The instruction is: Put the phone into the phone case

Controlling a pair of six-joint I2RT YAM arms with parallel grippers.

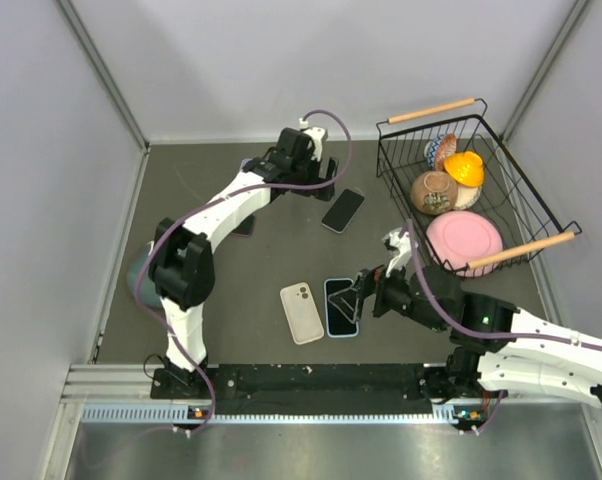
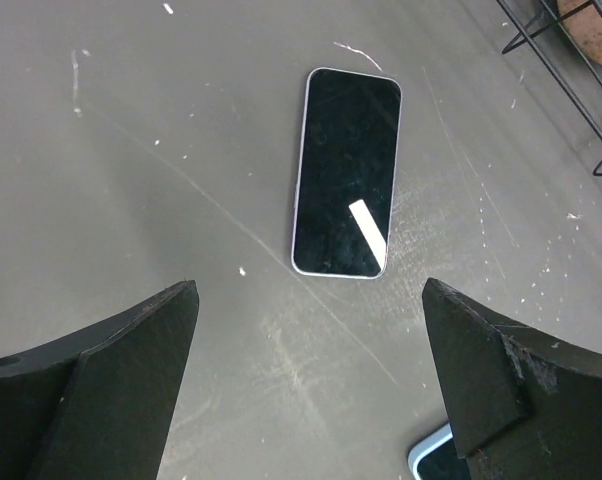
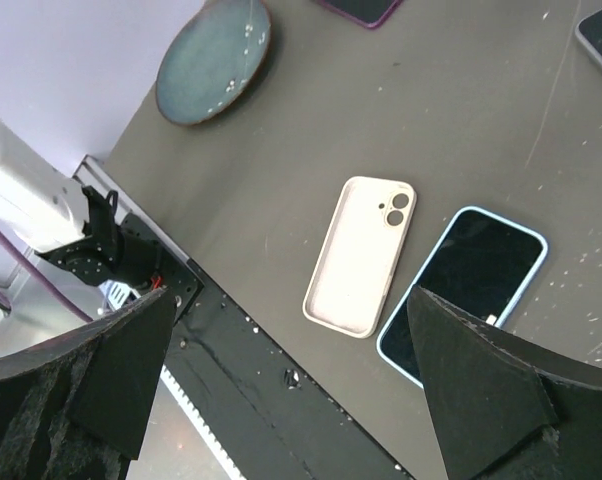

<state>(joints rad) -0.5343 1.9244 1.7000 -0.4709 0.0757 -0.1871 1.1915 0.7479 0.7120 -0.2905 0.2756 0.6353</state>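
Observation:
A white phone case [image 1: 301, 312] [image 3: 361, 255] lies open side up near the front of the table. Just right of it lies a phone with a light blue rim [image 1: 338, 290] [image 3: 471, 275], screen up. My right gripper [image 1: 349, 302] [image 3: 291, 300] hangs open above that phone's far half and holds nothing. A second dark phone [image 1: 343, 210] [image 2: 346, 172] lies further back. Close behind that one my left gripper [image 1: 316, 182] [image 2: 309, 300] is open and empty over bare table.
A wire basket [image 1: 541, 215] at the back right holds bowls and a pink plate [image 1: 463, 240]. A teal plate [image 1: 139, 278] [image 3: 213, 58] sits at the left, partly behind my left arm. Another dark phone [image 1: 244, 224] lies under that arm.

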